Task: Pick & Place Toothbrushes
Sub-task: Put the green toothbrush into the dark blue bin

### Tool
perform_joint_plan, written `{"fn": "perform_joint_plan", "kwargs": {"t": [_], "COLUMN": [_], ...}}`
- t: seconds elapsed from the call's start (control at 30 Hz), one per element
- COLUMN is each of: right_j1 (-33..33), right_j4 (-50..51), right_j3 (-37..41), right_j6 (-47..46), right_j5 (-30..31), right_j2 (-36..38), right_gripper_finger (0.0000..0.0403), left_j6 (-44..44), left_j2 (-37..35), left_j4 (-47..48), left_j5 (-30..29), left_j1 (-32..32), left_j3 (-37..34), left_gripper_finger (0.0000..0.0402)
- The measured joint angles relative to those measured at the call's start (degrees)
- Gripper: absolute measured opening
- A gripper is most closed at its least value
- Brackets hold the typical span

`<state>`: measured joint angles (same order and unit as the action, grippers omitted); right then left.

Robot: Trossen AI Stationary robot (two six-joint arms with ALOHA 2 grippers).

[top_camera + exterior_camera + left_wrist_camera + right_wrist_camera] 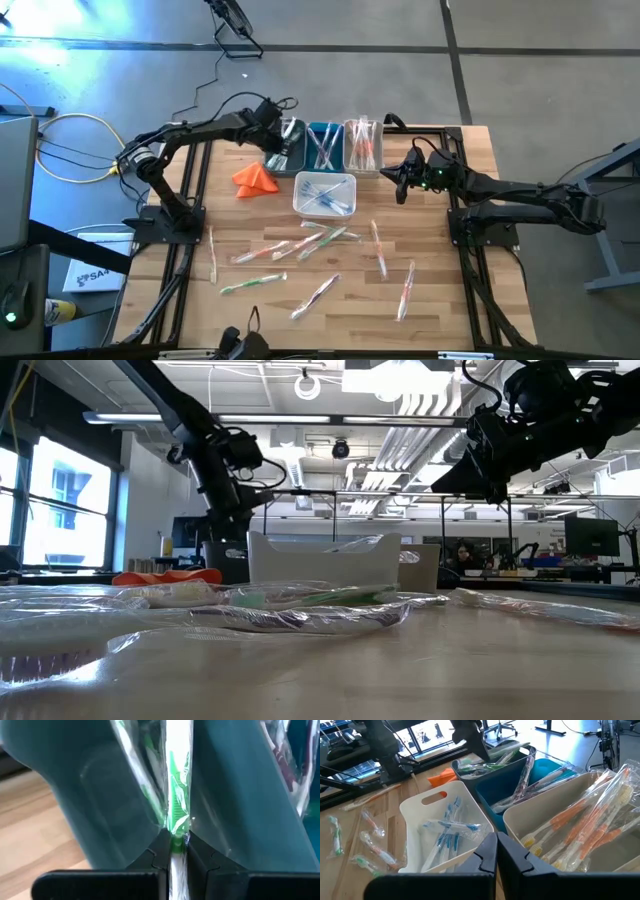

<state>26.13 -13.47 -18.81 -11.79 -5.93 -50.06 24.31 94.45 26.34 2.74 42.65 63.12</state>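
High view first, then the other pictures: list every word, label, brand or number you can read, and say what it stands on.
"SA4": partly readable dark print on the white box lying left of the table in the high view; the rest of that print is too small to read.
Nothing is readable on the toothbrushes, their wrappers or the bins.

On my wooden tabletop I see 4 bins, an orange folded cloth beside them, and wrapped toothbrushes scattered loose across the near half.
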Motion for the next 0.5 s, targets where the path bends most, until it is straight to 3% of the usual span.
{"fn": "perform_joint_plan", "kwargs": {"t": [0.5], "right_j1": [0.0], "right_j4": [0.0], "right_j3": [0.0], "right_j6": [0.0], "right_j5": [0.0], "right_j2": [0.0], "right_gripper_finger": [0.0002], "left_j6": [1.6], "left_j2": [0.0], "left_j4": [-2.4], "left_j5": [0.2], "left_j1": [0.1], "left_j3": [-3.5], "left_gripper_finger": [0.0039]}}
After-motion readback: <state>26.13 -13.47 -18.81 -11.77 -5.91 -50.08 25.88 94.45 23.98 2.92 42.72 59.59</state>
